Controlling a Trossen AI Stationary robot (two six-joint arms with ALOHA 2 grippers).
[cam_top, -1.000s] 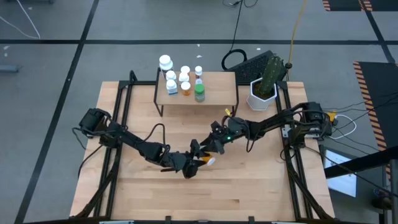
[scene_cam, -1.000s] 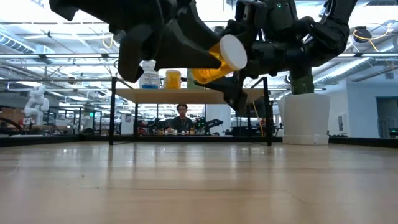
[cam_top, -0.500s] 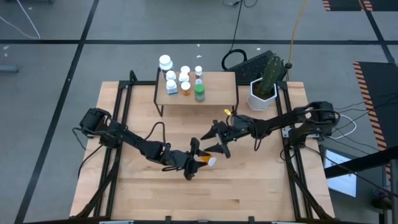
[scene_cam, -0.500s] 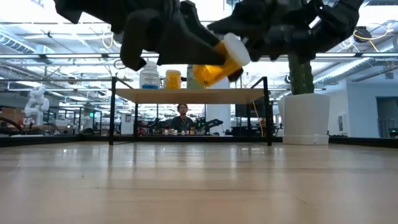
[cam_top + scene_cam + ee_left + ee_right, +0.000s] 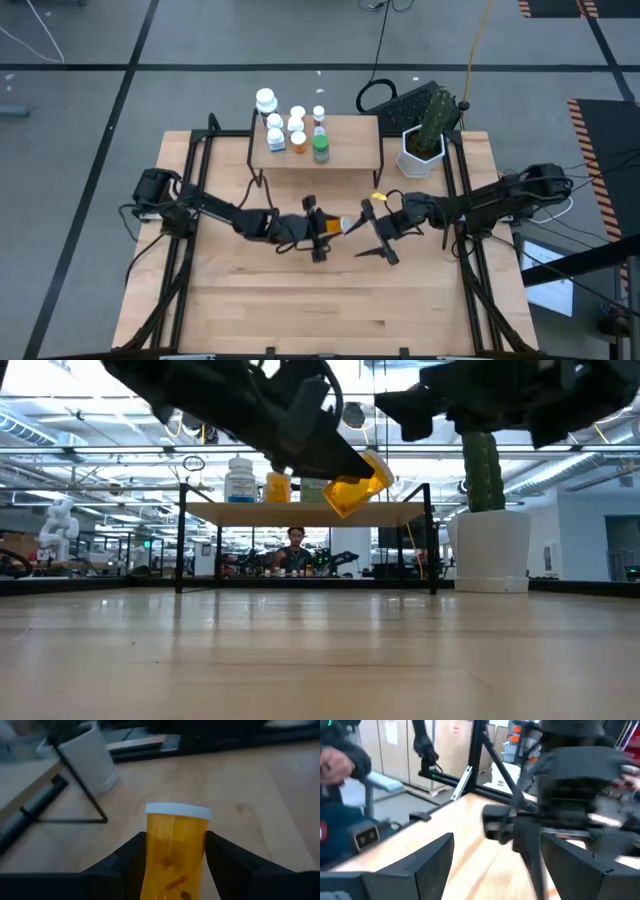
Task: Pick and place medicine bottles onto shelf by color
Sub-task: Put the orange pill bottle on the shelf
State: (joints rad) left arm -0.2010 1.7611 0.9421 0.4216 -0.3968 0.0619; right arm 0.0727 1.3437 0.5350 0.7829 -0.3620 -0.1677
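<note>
Counter (image 5: 230, 300): large wood top. Shelf (image 5: 345, 152) at its far side serves as landmark; eight bottles (image 5: 295, 128) upright on shelf's left half, green one (image 5: 320, 150) nearest shelf's front edge.

Left gripper (image 5: 322, 230) just in front of shelf, mid-air, jaws clamped on orange bottle (image 5: 175, 850).

Right gripper (image 5: 378, 230) beside it, toward shelf's right end, jaws spread, empty.

Orange bottle: long axis near level, slightly tipped, white cap (image 5: 178, 811) pointing toward right gripper.

Step in hand, as judged: pass bottle to right gripper. For shelving later: turn bottle upright first, clear front edge, set beside other orange ones (image 5: 298, 140), avoid nudging neighbours.
</note>
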